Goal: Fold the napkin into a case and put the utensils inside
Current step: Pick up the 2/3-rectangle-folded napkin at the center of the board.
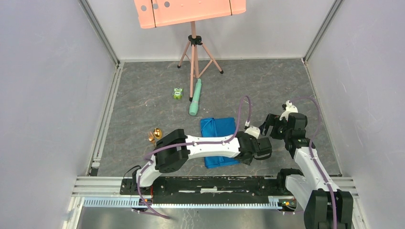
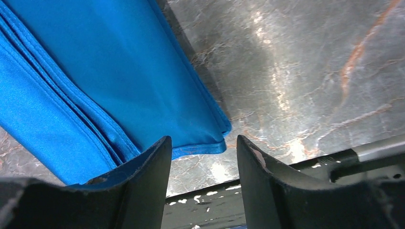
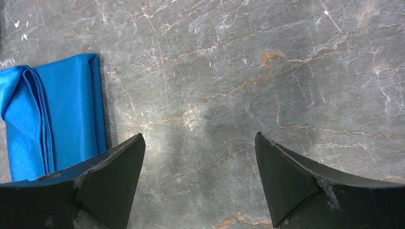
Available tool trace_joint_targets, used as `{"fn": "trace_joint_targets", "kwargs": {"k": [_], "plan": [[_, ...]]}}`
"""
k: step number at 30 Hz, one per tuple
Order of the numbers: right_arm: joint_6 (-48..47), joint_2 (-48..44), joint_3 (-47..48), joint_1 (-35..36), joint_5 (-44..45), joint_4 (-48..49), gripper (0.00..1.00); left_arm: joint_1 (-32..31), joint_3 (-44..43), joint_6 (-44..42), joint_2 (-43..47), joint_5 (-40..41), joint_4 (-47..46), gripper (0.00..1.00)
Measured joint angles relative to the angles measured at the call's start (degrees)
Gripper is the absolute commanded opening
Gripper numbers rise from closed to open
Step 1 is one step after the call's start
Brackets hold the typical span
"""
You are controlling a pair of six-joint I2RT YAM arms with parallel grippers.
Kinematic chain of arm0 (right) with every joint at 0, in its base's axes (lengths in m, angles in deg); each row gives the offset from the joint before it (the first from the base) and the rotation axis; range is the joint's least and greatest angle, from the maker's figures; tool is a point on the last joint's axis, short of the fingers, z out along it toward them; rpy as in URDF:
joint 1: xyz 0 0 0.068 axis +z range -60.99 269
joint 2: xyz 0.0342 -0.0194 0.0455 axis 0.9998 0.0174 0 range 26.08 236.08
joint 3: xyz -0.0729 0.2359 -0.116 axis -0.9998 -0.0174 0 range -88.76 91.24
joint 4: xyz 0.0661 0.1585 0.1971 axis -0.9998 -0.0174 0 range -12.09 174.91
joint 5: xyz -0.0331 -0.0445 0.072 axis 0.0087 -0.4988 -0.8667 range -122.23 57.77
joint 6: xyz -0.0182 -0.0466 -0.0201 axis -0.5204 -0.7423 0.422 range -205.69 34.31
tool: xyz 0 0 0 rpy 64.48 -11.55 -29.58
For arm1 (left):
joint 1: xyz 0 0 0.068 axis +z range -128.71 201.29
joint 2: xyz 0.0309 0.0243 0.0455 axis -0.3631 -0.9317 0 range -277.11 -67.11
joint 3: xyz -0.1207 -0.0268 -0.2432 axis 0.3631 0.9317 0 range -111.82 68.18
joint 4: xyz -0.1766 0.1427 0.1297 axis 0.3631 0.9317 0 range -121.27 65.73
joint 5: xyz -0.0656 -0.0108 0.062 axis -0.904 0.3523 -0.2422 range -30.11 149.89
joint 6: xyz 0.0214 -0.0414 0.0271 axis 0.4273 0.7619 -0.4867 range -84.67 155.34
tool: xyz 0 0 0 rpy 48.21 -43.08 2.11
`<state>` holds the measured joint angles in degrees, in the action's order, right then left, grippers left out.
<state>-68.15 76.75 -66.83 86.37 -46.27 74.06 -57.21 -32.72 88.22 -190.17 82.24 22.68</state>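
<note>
Fingers (image 2: pixel 148 167) of the left gripper (image 2: pixel 203 143) stand parted with nothing between them, at the near right corner of the napkin (image 1: pixel 218 128), which lies folded into a broad rectangle mid-table. A pinch here might catch only the top layer, or slip off the hem, and pull the stacked folds apart. The utensils (image 1: pixel 155 135) lie well to the left beside this arm's elbow, which could knock them. That arm stretches low across the cloth's near end. The right gripper (image 3: pixel 199 143) gapes empty over bare table (image 3: pixel 286 71) just right of the napkin, its arm bent upward.
</note>
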Motion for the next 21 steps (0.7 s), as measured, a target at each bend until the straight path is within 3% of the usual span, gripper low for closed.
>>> {"fn": "trace_joint_targets", "kwargs": {"k": [11, 14, 21], "plan": [[-1.4, -0.4, -3.0, 0.0, -2.2, 0.0, 0.9, 0.0, -2.7, 0.4, -4.9, -0.7, 2.6, 0.62], [-1.6, -0.3, -3.1, 0.0, -2.9, 0.0, 0.9, 0.1, -2.8, 0.4, -5.3, -1.3, 3.0, 0.59], [-2.0, 0.0, -3.5, 0.0, -5.9, 0.6, 0.92, 1.0, -2.1, 0.5, -5.3, -1.9, 2.1, 0.27]]}}
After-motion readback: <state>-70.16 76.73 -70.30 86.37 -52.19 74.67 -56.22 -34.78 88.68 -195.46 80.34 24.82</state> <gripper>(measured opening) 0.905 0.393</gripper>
